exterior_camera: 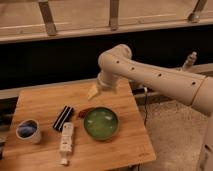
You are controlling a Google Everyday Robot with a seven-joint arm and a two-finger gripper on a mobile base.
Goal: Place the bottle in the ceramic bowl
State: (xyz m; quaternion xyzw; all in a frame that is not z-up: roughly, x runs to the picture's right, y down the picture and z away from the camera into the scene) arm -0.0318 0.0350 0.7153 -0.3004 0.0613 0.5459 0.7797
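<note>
The white bottle [66,140] lies on its side on the wooden table [40,102], near the front edge, left of the bowl. The green ceramic bowl [101,123] stands right of the table's middle with nothing in it. My gripper [93,91] hangs at the end of the cream arm [150,75], over the back of the table. It is behind and slightly left of the bowl, well away from the bottle. It looks open and holds nothing.
A flat black object with a white stripe [63,117] lies just behind the bottle. A small white cup with a blue inside [28,131] stands at the left edge. A small reddish thing [85,111] lies at the bowl's back-left rim.
</note>
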